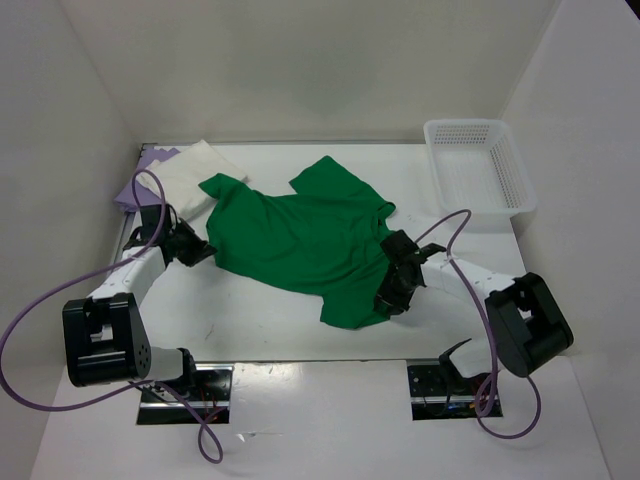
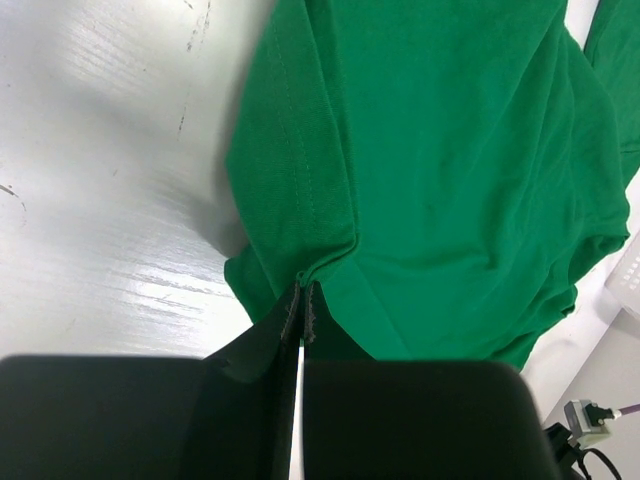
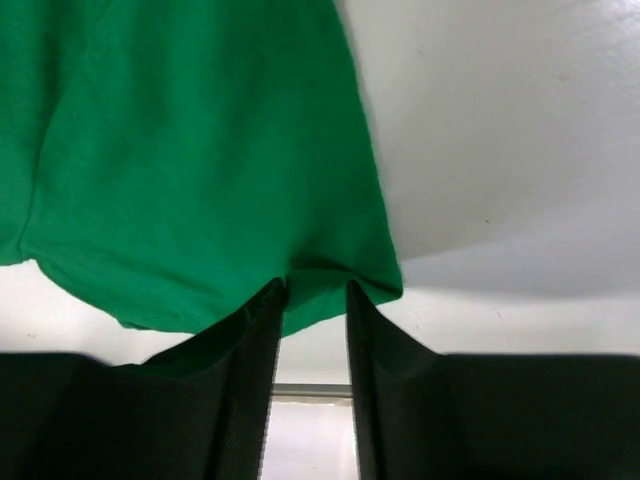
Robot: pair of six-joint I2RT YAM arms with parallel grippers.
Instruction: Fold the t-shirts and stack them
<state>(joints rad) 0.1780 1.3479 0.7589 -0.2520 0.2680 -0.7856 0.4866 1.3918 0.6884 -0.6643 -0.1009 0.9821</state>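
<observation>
Bright green cloth t-shirt [image 1: 300, 240] lies spread mid-bench [image 1: 260, 325] between both arms, long axis far-left to near-right. Left fingers [image 2: 265, 340] are together, clamped on its left edge. Right fingers [image 3: 250, 340] stand apart, the right hem just at their tips and probably not pinched.

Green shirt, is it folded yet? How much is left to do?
Not yet. The lavender shirt and cream shirt already lie piled in the far left corner. The green shirt is spread out unfolded. The left gripper pinches one edge, and the right gripper sits open at the opposite edge. Left to do: fold the green one and put it on the pile.
</observation>
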